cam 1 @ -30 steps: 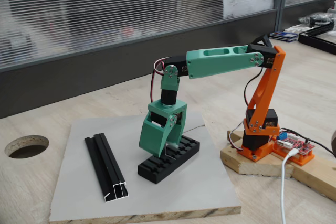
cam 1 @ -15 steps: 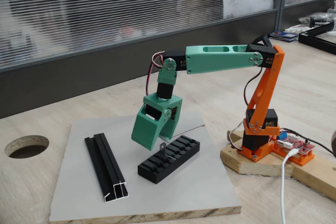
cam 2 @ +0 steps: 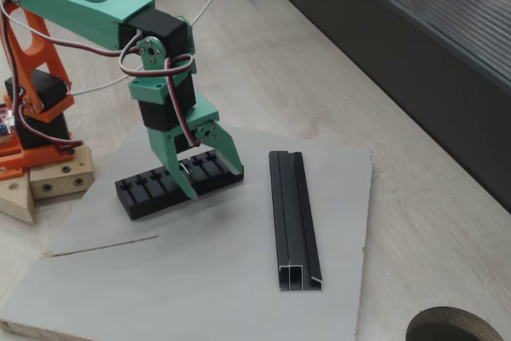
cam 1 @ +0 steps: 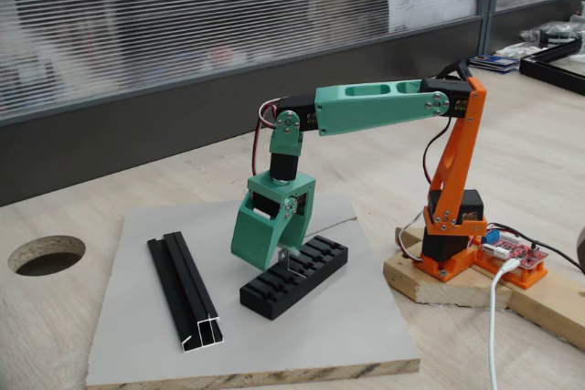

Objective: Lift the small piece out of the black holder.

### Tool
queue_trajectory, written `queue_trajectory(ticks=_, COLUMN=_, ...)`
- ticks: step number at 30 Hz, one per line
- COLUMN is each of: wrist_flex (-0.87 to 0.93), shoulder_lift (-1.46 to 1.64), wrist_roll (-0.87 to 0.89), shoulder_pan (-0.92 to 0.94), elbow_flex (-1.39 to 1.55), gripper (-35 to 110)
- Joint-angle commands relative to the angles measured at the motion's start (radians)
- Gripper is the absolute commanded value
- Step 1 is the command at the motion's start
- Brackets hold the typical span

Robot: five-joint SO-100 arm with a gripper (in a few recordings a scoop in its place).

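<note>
The black holder (cam 1: 297, 276) (cam 2: 152, 189) lies on the grey board, slots up. The small piece (cam 1: 286, 260) stands upright in one of its middle slots as a thin grey strip; in a fixed view it is a pale speck (cam 2: 186, 167). My green gripper (cam 1: 270, 258) (cam 2: 207, 173) hangs just above the holder, pointing down, open. Its two fingers (cam 2: 231, 161) are spread over the holder's middle. The small piece is at the gripper's lower right edge, and I cannot tell whether a finger touches it.
A long black channel rail (cam 1: 187, 291) (cam 2: 294, 221) lies on the same grey board (cam 1: 347, 335), beside the holder. A thin cut runs into the board from its edge. The arm's orange base (cam 1: 452, 226) sits on a wooden block. A round hole (cam 1: 46, 255) is cut in the table.
The gripper shifted a little left over the holder, at about the same height. The small piece has stayed upright in its slot.
</note>
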Motion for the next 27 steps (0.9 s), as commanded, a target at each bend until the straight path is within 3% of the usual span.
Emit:
queue_trajectory(ticks=1, wrist_flex=0.006, shoulder_lift=0.005, wrist_roll=0.005, shoulder_pan=-0.021, elbow_flex=-0.026, gripper=54)
queue_trajectory(ticks=27, wrist_flex=0.006, shoulder_lift=0.003, wrist_roll=0.005, shoulder_pan=-0.049, elbow_flex=-0.023, gripper=54)
